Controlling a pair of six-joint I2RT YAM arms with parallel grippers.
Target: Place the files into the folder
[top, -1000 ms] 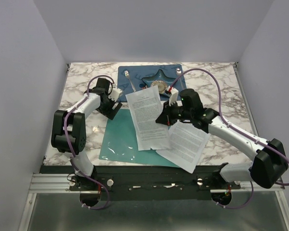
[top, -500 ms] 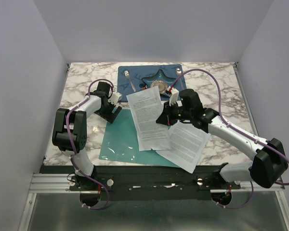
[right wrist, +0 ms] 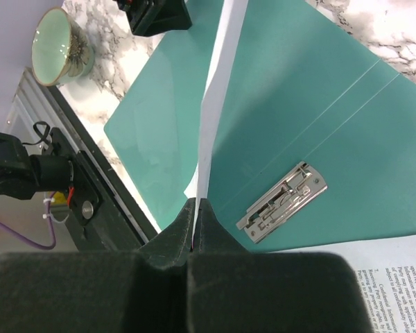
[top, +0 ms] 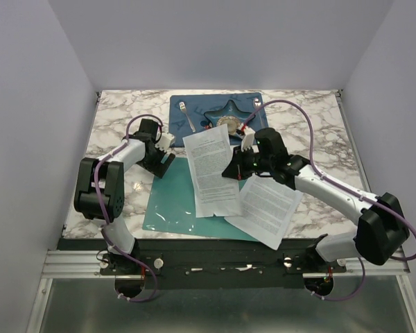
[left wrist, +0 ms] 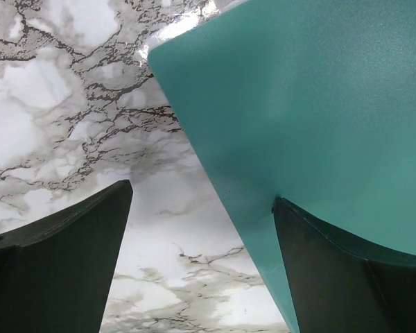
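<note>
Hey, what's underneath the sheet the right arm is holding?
The open teal folder, with its silver clip. From above, the sheet hides the folder's middle.

No words can be made out anywhere. The left sheet [top: 211, 170] and the right sheet [top: 267, 208] carry dense black print, too small to read from above. In the right wrist view a printed corner [right wrist: 395, 277] shows text lines, equally illegible.
</note>
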